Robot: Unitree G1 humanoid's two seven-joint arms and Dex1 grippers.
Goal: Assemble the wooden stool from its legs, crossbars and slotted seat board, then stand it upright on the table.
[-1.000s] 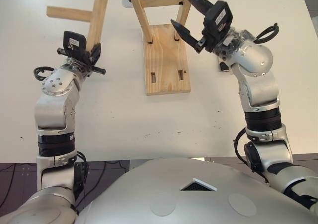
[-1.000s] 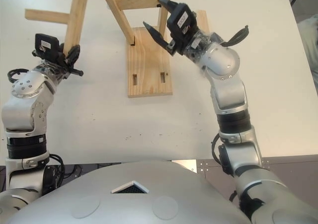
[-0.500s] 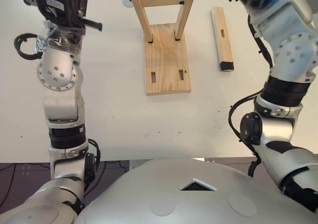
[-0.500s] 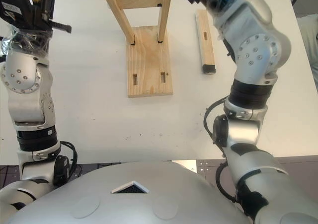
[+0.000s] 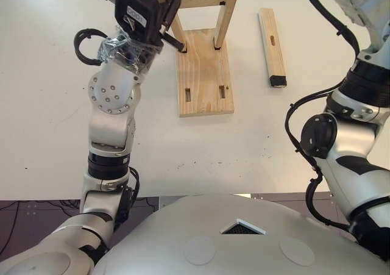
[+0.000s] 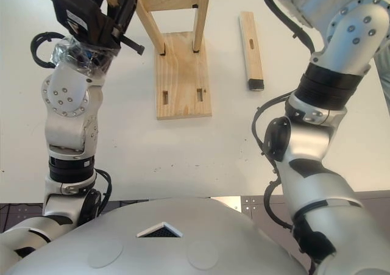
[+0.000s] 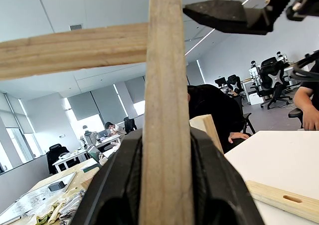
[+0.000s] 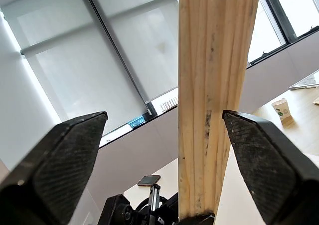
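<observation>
1. The left gripper (image 5: pixel 163 0) is pinching a leg (image 7: pixel 167 85) joined to a crossbar (image 7: pixel 70 50), far and left of the board.
2. The seat board (image 5: pixel 204 74) is lying flat at centre, with two legs (image 5: pixel 224 16) standing in its far slots and the near slots (image 5: pixel 187 94) lying open.
3. A loose slotted leg (image 5: pixel 272 46) is lying to the right.
4. The right gripper (image 8: pixel 164 135) is spreading around an upright leg (image 8: pixel 214 85) without touching it. The next move is probably calling for the held frame to be aligned over the near slots.

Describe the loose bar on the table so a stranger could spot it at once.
On the white table lies the seat board, with two legs standing in its far slots. Right of the board lies the loose bar, flat and alone. Unlike the legs, it is joined to nothing, and has a slot midway and a dark near end.
</observation>
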